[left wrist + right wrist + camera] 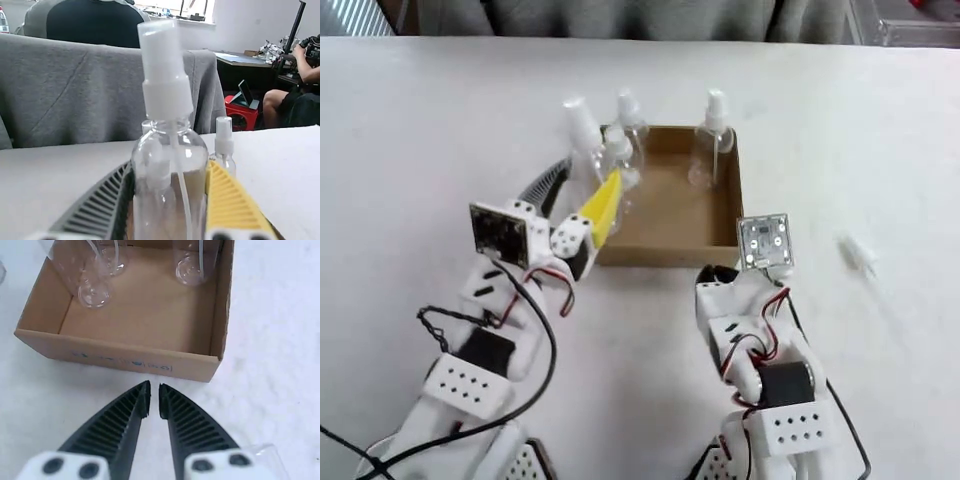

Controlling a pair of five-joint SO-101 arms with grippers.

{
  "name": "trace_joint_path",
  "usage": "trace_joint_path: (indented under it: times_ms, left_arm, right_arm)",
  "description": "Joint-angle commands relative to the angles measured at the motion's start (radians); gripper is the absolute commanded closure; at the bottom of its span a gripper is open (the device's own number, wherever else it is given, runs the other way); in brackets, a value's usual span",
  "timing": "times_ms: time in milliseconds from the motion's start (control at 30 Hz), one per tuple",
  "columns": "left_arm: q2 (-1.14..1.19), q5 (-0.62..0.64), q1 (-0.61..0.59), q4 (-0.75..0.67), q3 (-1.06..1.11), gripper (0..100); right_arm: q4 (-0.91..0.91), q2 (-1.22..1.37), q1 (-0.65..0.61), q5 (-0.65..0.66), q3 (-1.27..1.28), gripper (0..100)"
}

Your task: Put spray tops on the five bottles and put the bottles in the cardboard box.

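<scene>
the bottle (170, 175) in hand already wears its spray top (162, 65). the left fingers (169, 170) are clamped on its body, grey on one side and yellow on the other. seen from above, it stands upright just outside the left wall of the cardboard box (665, 255). i cannot tell whether its base rests on the counter (440, 130) or hangs just off it.

three capped bottles are inside the box: the far-right bottle (715, 145) in one back corner, the far-left bottle (632, 130) in the other, and the left-wall bottle (620, 170) a little nearer, right beside the yellow finger.

so the step looks to be boxing the fourth bottle. as i judge it, the next move calls for raising it until the base clears the wall. it then needs carrying across to the bare floor in the near half of the box, clear of the left-wall bottle, then setting down upright and letting go.

a loose spray top (858, 255) lies on the counter well to the right of the box, likely meant for the fifth bottle. the right fingers (151, 401) are closed together on nothing, poised over the counter just in front of the box's near wall.
</scene>
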Motion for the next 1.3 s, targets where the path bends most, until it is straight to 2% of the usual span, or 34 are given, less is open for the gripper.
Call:
trace_joint_path:
  times_ms: [0,333,500,767,1267]
  left_arm:
    - [0.002,0.012,0.019,-0.095,0.023,98]
    - [0.012,0.012,0.019,-0.121,0.015,98]
    - [0.154,0.012,0.013,-0.129,-0.069,98]
    - [0.423,0.011,0.012,-0.399,-0.083,98]
    - [0.832,0.005,0.012,-0.770,-0.091,98]
  right_arm:
    - [-0.019,-0.010,0.010,0.014,0.002,98.2]
    - [-0.028,-0.010,0.005,0.014,0.005,98.2]
    - [-0.028,-0.010,0.005,0.014,0.006,98.2]
    - [-0.028,-0.010,0.005,0.014,0.006,98.2]
    - [-0.166,-0.010,0.004,0.014,0.092,98.2]
